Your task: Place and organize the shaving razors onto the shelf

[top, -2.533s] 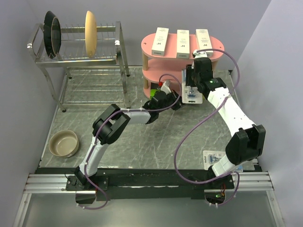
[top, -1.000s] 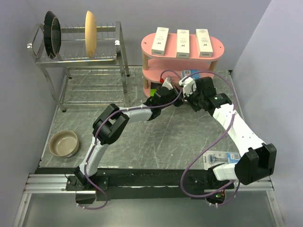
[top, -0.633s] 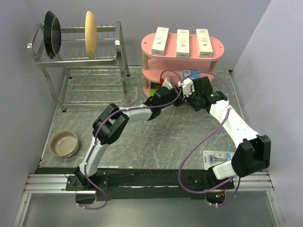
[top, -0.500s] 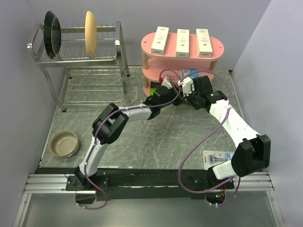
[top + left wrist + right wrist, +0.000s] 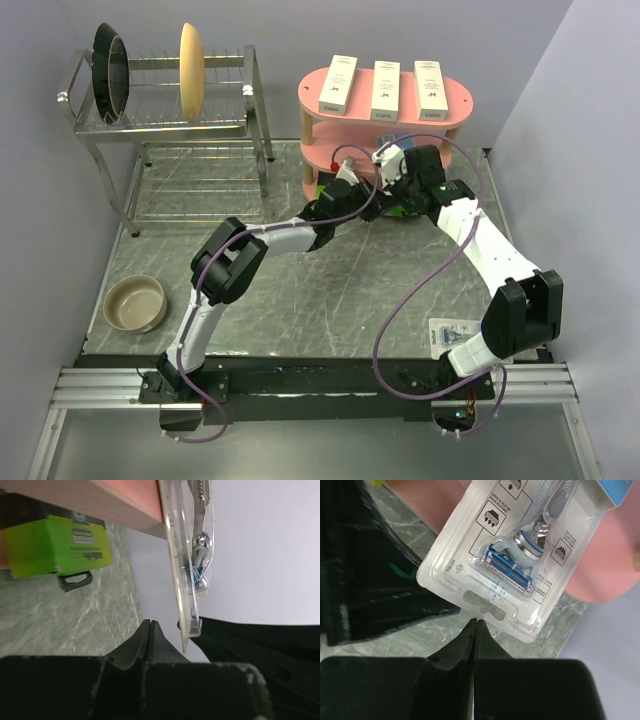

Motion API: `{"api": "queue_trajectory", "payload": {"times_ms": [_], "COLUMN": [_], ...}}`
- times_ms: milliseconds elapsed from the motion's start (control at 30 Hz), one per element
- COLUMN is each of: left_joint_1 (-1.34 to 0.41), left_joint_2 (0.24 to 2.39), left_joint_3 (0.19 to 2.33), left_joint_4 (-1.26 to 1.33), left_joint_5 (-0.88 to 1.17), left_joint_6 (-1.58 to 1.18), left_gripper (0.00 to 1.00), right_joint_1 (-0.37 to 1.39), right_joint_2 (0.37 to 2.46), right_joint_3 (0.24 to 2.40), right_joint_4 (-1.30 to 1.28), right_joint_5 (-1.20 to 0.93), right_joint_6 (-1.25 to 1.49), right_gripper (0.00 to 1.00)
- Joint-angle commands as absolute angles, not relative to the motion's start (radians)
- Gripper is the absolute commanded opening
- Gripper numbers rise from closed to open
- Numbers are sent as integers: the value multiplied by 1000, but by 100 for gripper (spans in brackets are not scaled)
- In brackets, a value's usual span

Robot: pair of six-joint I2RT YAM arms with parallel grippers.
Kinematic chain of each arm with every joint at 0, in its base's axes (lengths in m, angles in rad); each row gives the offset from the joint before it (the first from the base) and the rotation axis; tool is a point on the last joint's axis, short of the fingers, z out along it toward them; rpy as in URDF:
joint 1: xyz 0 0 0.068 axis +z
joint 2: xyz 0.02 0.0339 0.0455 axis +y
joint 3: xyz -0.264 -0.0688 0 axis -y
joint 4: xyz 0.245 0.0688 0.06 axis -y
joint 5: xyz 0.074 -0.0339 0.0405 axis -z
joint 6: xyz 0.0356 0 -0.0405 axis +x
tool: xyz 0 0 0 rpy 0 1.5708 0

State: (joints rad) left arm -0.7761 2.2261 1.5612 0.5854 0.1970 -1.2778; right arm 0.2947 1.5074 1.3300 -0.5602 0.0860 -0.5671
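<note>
Step in hand, as judged: seating one blister-packed razor on the shelf (image 5: pixel 460 100), with one more pack left to fetch. Left gripper (image 5: pixel 149 630): jaws pressed together, nothing between them, moving at the front of the shelf, just below the middle board. A black-and-lime-green box (image 5: pixel 55 552) sits under the pink board ahead of it, on the lower tier. Three white boxes (image 5: pixel 385 92) stand in a row on the top board. The blister pack (image 5: pixel 515 565) lies flat on a pink board below the top one, apparently the middle tier. Its near end, with the hang slot, overhangs the rim above the counter (image 5: pixel 330 290). Right gripper (image 5: pixel 474 627): jaws also closed to a hairline and holding nothing. Its tips sit right at the overhanging edge of the pack; contact or a small gap cannot be told from the wrist view. Both arms crowd the same front corner of the shelf. Next move, as judged: a short, level push with the closed right tips to slide the pack fully onto the board, kept gentle so the light card does not skew or tip. The right arm would then go for the second blister pack (image 5: pixel 452 333), which lies on the counter close to that arm's base, well apart from the shelf.
</note>
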Motion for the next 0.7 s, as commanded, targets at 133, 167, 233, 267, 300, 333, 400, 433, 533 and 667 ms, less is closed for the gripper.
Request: {"api": "queue_trajectory", "payload": {"times_ms": [133,167,233,267,300,333,400,433,533,667], "left_joint_1": [-735,-732,-727,-721,-718,-715,-707,-706,-703,-703], "left_joint_2": [2053,2024,1997,1974,1965,1957,1944,1941,1937,1934], "left_joint_3": [1395,1347,1303,1266,1250,1237,1212,1206,1192,1175], "left_joint_4": [675,690,703,706,712,716,719,716,718,715], "left_joint_5": [238,256,265,270,278,282,296,298,317,324], "left_joint_6": [-1270,-1266,-1250,-1243,-1227,-1215,-1178,-1172,-1147,-1132], "left_gripper": [1,1,1,1,1,1,1,1,1,1], "right_joint_1": [291,293,296,298,302,302,310,311,324,337], "right_joint_2": [1537,1539,1545,1546,1551,1551,1549,1551,1548,1546], "right_joint_3": [1384,1384,1385,1384,1384,1382,1371,1367,1342,1315], "right_joint_4": [-454,-446,-428,-420,-408,-397,-364,-351,-305,-250], "right_joint_5": [60,55,45,41,38,34,26,23,11,3], "right_joint_6": [-554,-554,-554,-555,-557,-555,-554,-555,-558,-555], "right_gripper": [0,0,0,0,0,0,0,0,0,0]}}
